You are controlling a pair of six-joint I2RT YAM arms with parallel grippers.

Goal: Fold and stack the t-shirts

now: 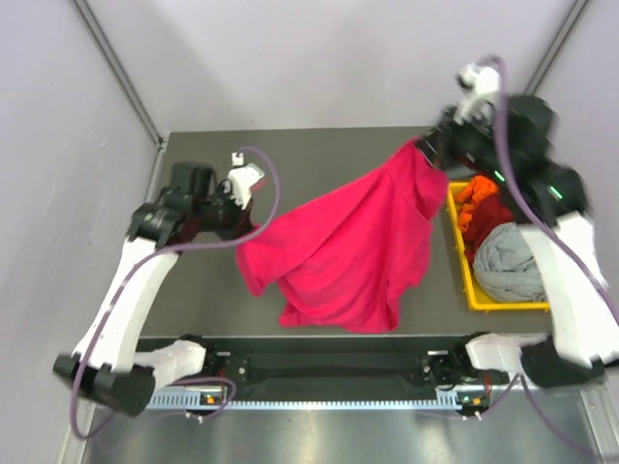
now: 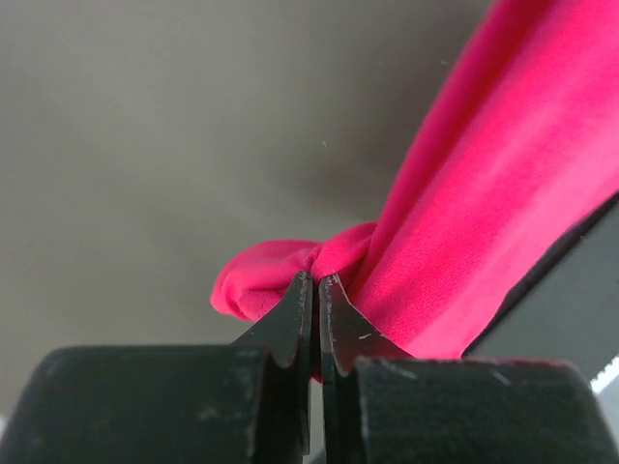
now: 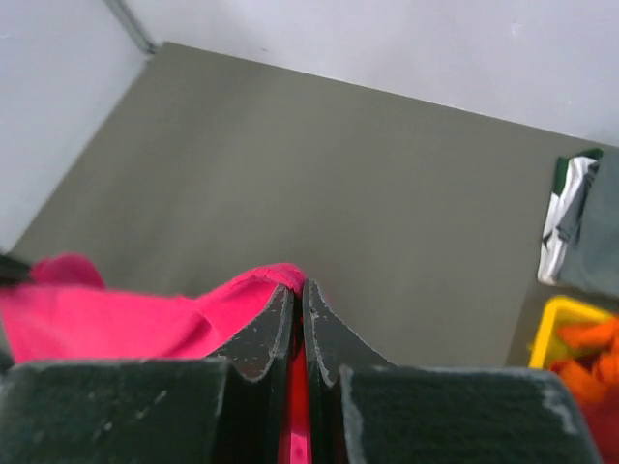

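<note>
A pink shirt is held stretched above the grey counter between two robot arms. One bunched corner is pinched in the left hand, which is pressed together on the cloth at the shirt's left end. The opposite, higher corner is pinched the same way in the right hand, over the counter's far right. The cloth is seen sagging between the two grips, with its lower folds hanging towards the counter's near edge; whether they touch it cannot be told. At the right side, an orange shirt, a dark red shirt and a crumpled light grey shirt are piled in a yellow bin, the grey one nearest the arms' bases.
</note>
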